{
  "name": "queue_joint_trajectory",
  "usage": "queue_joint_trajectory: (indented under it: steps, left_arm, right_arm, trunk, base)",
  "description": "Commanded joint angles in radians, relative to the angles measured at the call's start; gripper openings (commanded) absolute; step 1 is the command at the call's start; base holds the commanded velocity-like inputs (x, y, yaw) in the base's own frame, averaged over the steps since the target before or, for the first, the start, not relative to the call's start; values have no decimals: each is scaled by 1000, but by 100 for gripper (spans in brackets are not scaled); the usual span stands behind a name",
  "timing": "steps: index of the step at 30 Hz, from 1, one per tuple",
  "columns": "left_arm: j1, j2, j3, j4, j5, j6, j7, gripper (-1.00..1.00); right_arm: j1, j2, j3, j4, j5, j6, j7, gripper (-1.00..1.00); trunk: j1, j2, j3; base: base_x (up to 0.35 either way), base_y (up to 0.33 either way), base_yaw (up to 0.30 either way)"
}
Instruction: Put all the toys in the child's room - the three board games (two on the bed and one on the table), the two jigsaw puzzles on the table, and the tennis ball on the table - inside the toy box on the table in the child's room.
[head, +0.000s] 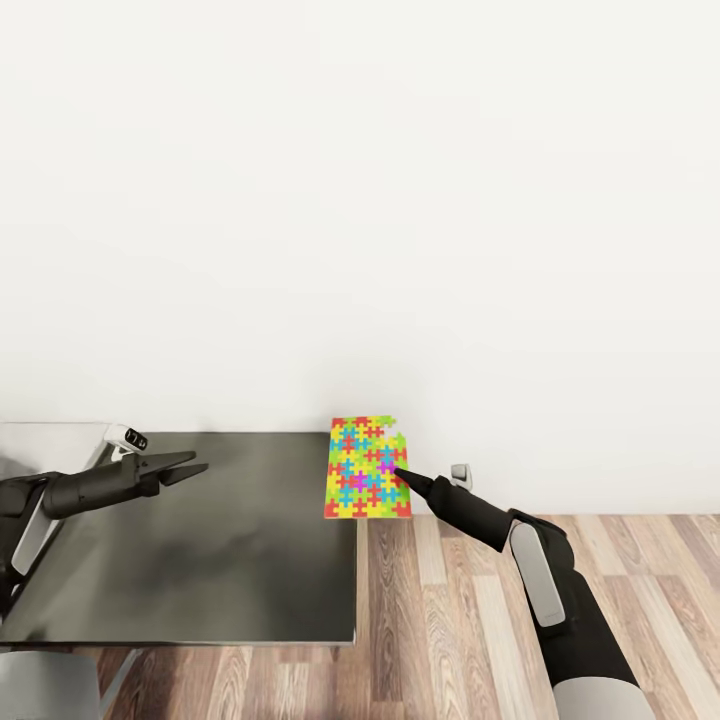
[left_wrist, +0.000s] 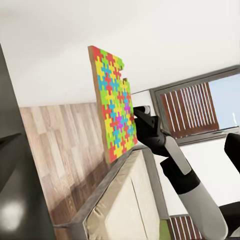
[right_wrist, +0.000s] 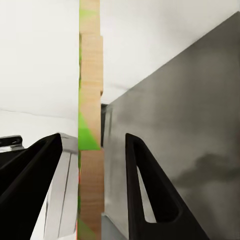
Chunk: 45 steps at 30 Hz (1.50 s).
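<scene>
At nine o'clock in the head view the left gripper (head: 196, 467) hangs over the dark grey table top (head: 230, 560), jaws wide open and empty. The top is bare out to its right edge. At that edge, toward six o'clock, a jigsaw puzzle (head: 367, 468) stands on edge, held up by the right gripper (head: 399, 473), whose fingers (right_wrist: 145, 185) straddle its thin side. Wood floor (head: 450, 620) lies open at three to five o'clock
</scene>
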Motion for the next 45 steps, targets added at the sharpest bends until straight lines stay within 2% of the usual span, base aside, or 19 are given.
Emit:
queue_joint_trajectory:
  steps: [1, 34, 38, 45]
  left_arm:
    - [-1, 0, 0, 0, 0, 11, -4, 100]
    - [-1, -1, -3, -2, 0, 6, -4, 100]
    - [-1, -1, -3, -2, 1, 6, -4, 100]
    - [-1, -2, -3, -2, 1, 5, -4, 100]
  right_arm:
    - [-1, 1, -3, 0, 3, 5, 5, -100]
    - [0, 0, -8, 0, 3, 4, 5, -100]
    - [0, 0, -8, 0, 3, -14, 7, -100]
    - [-1, -1, -8, 0, 4, -24, 51, -100]
  trunk:
    - [1, -2, 0]
    - [1, -2, 54]
    - [1, -2, 61]
    - [1, -2, 72]
  base:
    - [-21, 0, 0]
    - [-1, 0, 45]
    - [0, 0, 10]
    - [0, 0, 1]
